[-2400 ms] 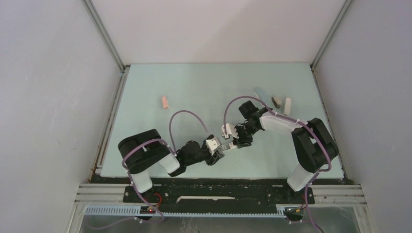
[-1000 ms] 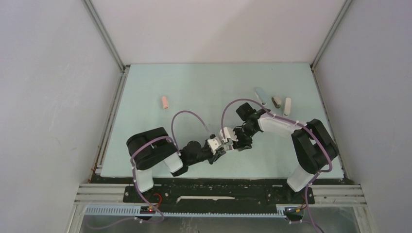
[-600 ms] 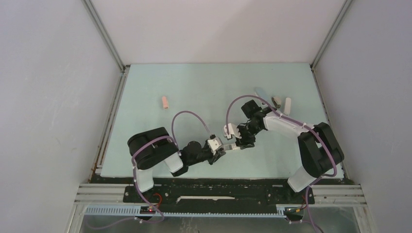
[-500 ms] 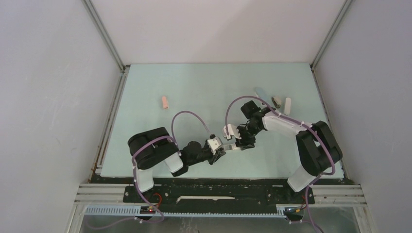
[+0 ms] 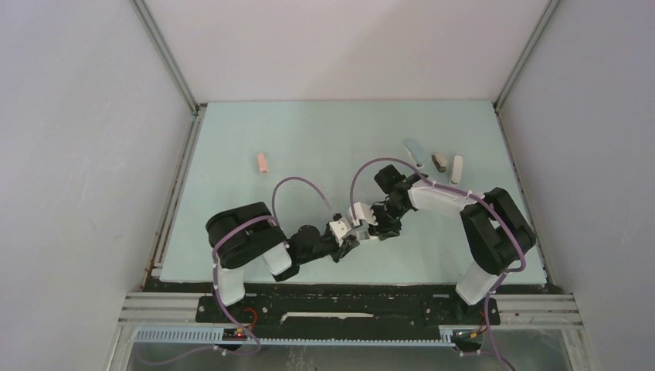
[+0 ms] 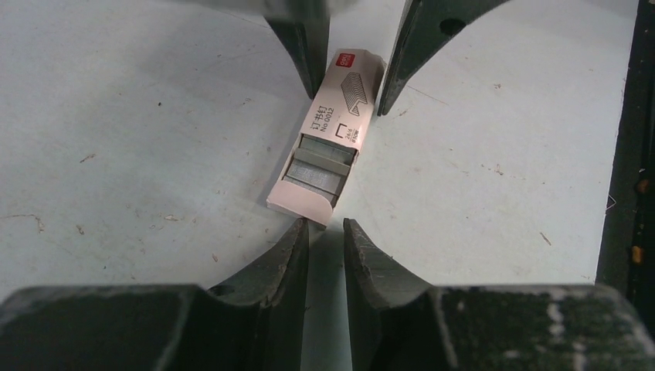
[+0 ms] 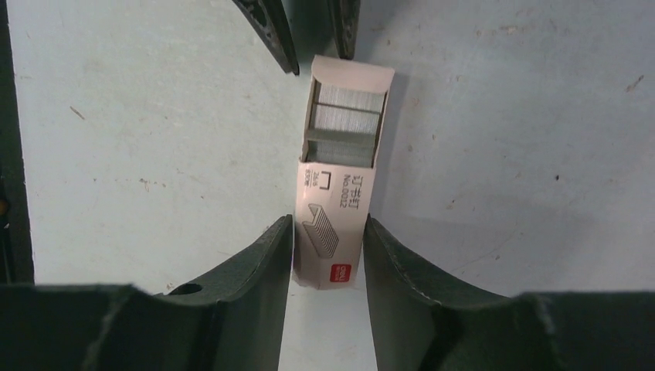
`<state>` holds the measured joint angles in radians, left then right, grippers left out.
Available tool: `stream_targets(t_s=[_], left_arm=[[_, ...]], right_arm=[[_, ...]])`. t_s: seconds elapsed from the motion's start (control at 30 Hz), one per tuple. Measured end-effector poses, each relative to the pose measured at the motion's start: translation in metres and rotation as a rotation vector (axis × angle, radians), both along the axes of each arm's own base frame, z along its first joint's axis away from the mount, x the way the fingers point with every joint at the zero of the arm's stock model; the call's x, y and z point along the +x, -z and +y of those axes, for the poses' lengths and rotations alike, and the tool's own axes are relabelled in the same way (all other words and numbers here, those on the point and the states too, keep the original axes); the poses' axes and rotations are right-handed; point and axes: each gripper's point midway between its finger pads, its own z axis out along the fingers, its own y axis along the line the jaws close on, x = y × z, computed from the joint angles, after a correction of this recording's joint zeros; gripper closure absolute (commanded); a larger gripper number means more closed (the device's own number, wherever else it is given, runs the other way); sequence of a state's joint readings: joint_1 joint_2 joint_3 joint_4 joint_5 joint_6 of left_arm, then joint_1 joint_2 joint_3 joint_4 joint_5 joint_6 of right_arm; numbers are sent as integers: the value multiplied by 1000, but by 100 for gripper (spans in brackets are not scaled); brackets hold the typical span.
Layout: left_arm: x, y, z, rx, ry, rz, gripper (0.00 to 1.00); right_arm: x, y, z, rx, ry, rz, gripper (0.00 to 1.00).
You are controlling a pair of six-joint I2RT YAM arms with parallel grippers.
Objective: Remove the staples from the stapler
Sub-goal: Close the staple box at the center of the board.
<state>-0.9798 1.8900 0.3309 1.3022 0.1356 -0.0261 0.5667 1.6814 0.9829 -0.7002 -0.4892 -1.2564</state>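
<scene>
A: Position noted: the right pincer [image 7: 327, 228] is open around the labelled end of the staple box [image 7: 334, 193], which lies flat on the worktop [image 7: 154, 116].
B: The left pincer [image 6: 324, 232] is narrowed, nothing held; its tips are set just at the open end, where the staples [image 6: 320, 166] are seen.
A: Advised: the box is to be pinned steadily while the strips are drawn straight out, cardboard uncrushed.

- The left arm [image 5: 303, 246] is stretched low toward the right, and the left gripper [image 6: 326, 232] is held with its jaws narrowly parted.
- The right arm [image 5: 442, 198] is bent inward.
- The right gripper [image 7: 328, 232] is open around the staple box [image 7: 340, 193] end seated between its jaws.
- Both grippers are pointed tip to tip, close together.
</scene>
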Motion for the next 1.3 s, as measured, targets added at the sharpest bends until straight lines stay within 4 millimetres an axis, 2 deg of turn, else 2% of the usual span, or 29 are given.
stream_targets(t_s=[0.17, 0.37, 0.5, 0.6, 0.9, 1.03, 1.2, 1.3], left_arm=[[-1, 0, -1, -6, 6, 0, 73], [-1, 0, -1, -11, 6, 5, 73], [-1, 0, -2, -15, 6, 8, 73], [-2, 0, -2, -19, 5, 13, 72], [-2, -2, -3, -41, -4, 36, 50], [-2, -14, 0, -73, -30, 41, 45], [-3, -42, 6, -153, -62, 42, 39], [-4, -55, 12, -201, -91, 56, 41]], right_arm=[[-4, 0, 8, 3, -20, -5, 57], [-4, 0, 9, 3, -3, -2, 61], [-4, 0, 9, 1, 5, 0, 59], [-4, 0, 9, 1, 10, 3, 52], [-3, -2, 11, 20, 16, 8, 42], [-2, -10, 5, 43, 29, 15, 41], [0, -20, -6, 65, 45, 15, 41], [1, -21, -12, 61, 55, 19, 45]])
